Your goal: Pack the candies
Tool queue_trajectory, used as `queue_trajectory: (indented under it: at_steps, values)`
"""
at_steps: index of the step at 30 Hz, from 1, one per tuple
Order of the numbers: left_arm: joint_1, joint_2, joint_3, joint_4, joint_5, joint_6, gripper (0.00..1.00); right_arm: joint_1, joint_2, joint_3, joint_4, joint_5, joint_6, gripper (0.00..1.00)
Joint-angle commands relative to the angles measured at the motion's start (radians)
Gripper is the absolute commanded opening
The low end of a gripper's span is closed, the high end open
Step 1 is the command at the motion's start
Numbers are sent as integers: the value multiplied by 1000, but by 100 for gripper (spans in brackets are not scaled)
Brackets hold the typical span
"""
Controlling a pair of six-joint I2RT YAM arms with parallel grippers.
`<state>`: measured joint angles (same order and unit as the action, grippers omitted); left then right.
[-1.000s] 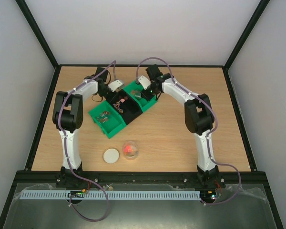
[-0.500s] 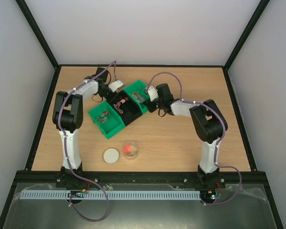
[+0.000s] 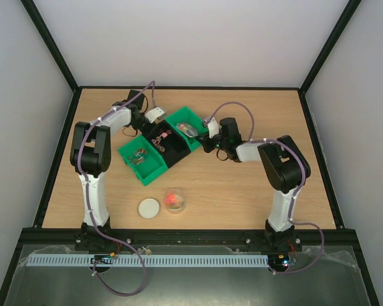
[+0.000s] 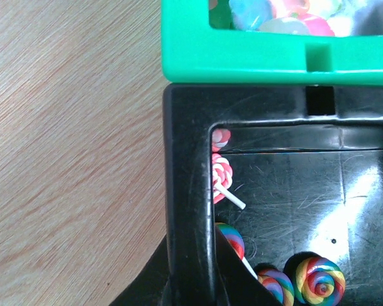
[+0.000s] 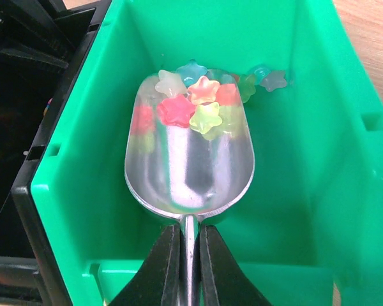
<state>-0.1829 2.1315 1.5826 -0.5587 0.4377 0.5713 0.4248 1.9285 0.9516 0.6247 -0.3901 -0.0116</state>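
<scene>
A light wooden table (image 3: 255, 185) fills the middle, bordered by a black frame (image 3: 198, 234). Plain white walls (image 3: 198, 38) stand at 9, 12 and 3 o'clock. At 6 o'clock a white slotted strip (image 3: 179, 261) crosses a grey ledge (image 3: 198, 288). The light is soft and even.

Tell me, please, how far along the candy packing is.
Done: the jar is open, its lid beside it, something red already inside. In hand: the right gripper holds the scoop loaded with candies in the green bin. Left: tipping them into the jar, lidding it.
</scene>
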Motion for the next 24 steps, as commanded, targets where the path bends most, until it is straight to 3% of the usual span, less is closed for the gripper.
queue_trajectory:
  at_steps: [1, 13, 24]
  values:
    - [14, 20, -21, -42, 19, -6, 2, -18, -58, -47, 47, -29, 21, 1]
    - [16, 18, -15, -43, 8, -10, 4, -61, -175, -111, 78, -83, 29, 1]
    - [14, -2, -16, -46, 22, -91, 7, -77, -424, -132, -195, -311, -198, 1]
